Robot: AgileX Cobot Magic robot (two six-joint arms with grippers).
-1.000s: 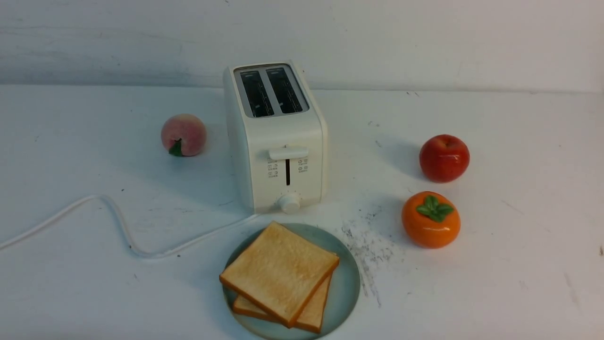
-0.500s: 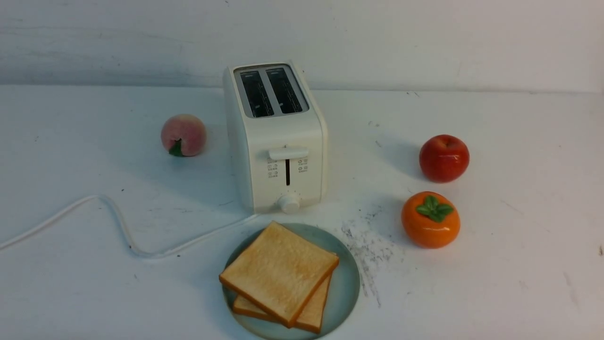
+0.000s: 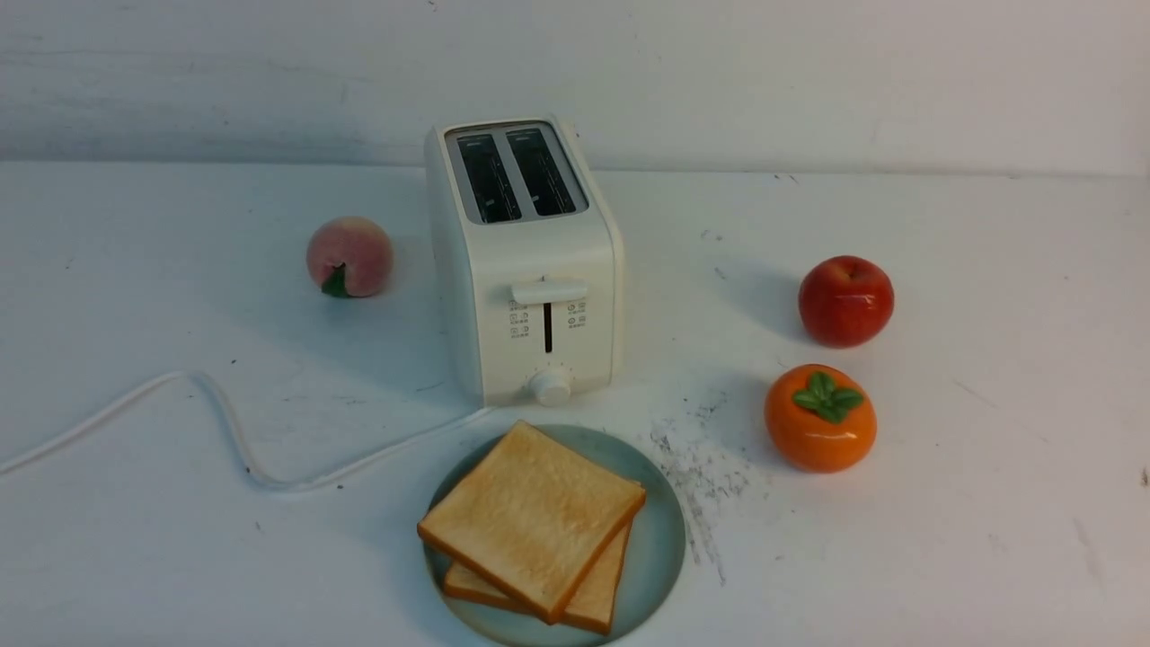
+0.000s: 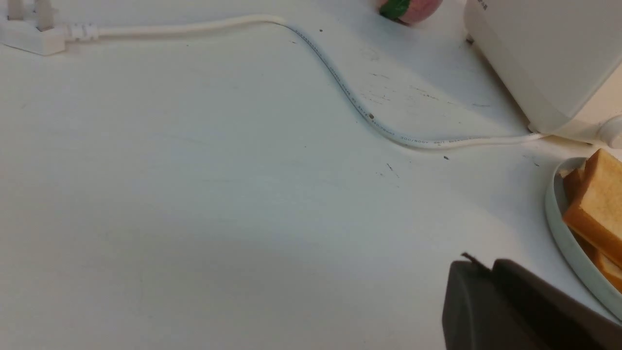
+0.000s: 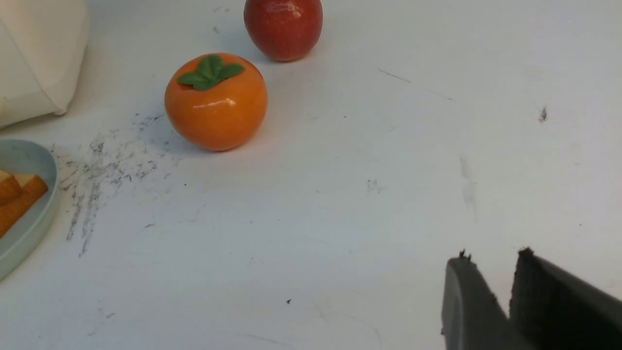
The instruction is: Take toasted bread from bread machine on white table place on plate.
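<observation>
Two slices of toasted bread (image 3: 530, 517) lie stacked on the plate (image 3: 660, 539), the upper one turned a little over the lower slice (image 3: 597, 598). The bread machine (image 3: 526, 270) stands just behind the plate on the white table (image 3: 988, 539); both its slots are empty and dark. Neither gripper shows in the front view. My left gripper (image 4: 478, 262) is shut and empty, low over the table beside the plate's rim (image 4: 559, 228) and the toast (image 4: 600, 204). My right gripper (image 5: 491, 255) is part open, empty over bare table.
The white cord (image 3: 234, 431) snakes left from the toaster to a plug (image 4: 29, 34). A peach (image 3: 349, 256) sits left of the toaster. A red apple (image 3: 845, 301) and an orange persimmon (image 3: 819, 418) sit to the right. Dark scuffs (image 3: 701, 467) mark the table by the plate.
</observation>
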